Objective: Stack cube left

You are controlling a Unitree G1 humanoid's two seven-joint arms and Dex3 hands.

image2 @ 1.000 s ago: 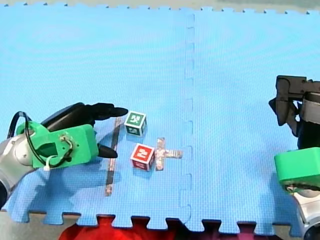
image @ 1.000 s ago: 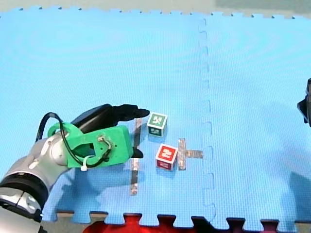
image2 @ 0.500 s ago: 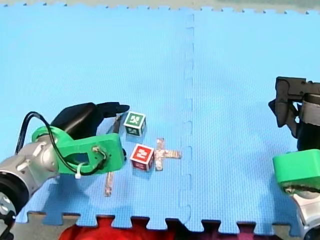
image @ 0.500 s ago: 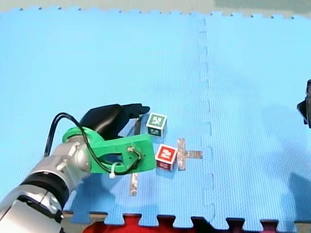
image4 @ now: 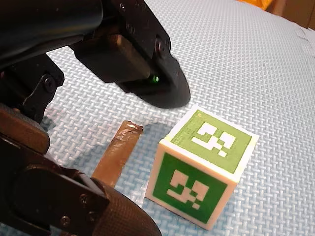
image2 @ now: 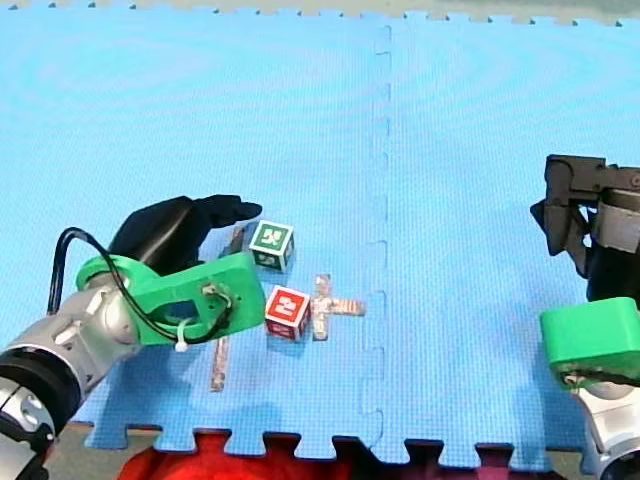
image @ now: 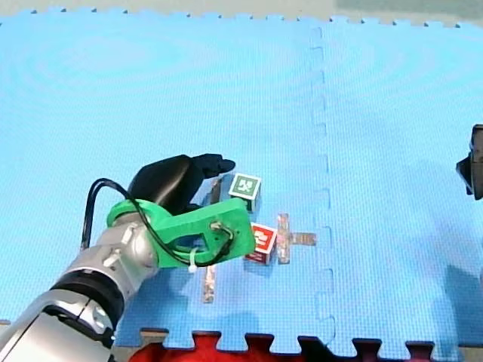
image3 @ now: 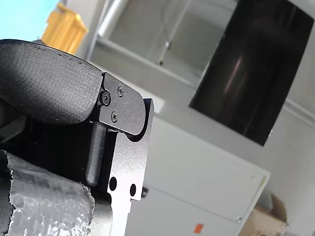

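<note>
1. green cube [image2: 271,246] with a white marker pattern sits on the blue foam mat [image2: 450,120], just behind the red cube [image2: 287,312]. the two are near each other but apart, and nothing is stacked yet.
2. the red cube rests against a cross of grey tape [image2: 331,307]. a long tape strip [image2: 218,365] lies off to its left.
3. the left hand [image2: 185,225] hovers at the green cube's left side and holds nothing. in the second wrist view one fingertip [image4: 162,91] hangs just past the cube, not closed on it and not touching it.
4. the right hand [image2: 575,210] is at the mat's right edge, well apart. it is empty, but i cannot tell how its grip stands.
5. the step in hand looks like the reach for the green cube. the next move calls for settling the fingers on opposite faces, pinching, lifting clear, and setting it squarely on the red cube. the green wrist bracket [image2: 190,295] hangs close to the red cube and could nudge it.
</note>
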